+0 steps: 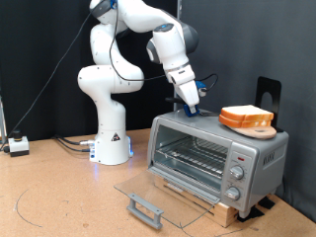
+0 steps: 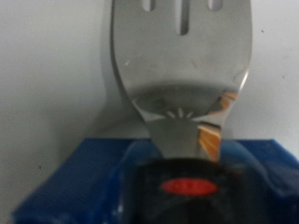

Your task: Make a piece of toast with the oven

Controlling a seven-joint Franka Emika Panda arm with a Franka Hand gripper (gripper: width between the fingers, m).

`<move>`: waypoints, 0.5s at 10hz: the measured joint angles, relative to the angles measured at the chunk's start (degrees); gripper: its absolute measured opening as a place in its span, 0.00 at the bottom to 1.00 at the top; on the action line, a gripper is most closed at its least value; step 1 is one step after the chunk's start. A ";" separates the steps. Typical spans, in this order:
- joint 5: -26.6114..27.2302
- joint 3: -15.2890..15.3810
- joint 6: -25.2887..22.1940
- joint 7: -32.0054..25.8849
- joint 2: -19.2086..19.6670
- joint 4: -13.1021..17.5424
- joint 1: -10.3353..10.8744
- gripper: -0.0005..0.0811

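The silver oven (image 1: 247, 155) stands on the table at the exterior view's right, its glass door (image 1: 163, 191) folded down flat and open, with the wire rack showing inside. Two slices of toast (image 1: 247, 116) lie stacked on a round wooden board (image 1: 261, 130) on the oven's top; I can make out only one stack of bread. My gripper (image 1: 192, 102) hangs over the oven's top left corner, just left of the toast. It is shut on a metal spatula (image 2: 182, 65) with a black handle (image 2: 187, 187). The blade points away from the hand.
The robot's white base (image 1: 111, 138) stands left of the oven. A black stand (image 1: 269, 94) rises behind the oven at the right. A small white box (image 1: 20, 145) with cables sits at the far left. The door's bar handle (image 1: 145, 209) juts out over the table in front.
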 joint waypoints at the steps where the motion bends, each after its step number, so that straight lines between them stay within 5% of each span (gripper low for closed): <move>1: 0.17 -0.30 0.00 -0.02 0.00 0.08 -0.03 0.49; 5: 2.11 -9.71 -4.53 -4.56 -2.09 1.85 0.01 0.49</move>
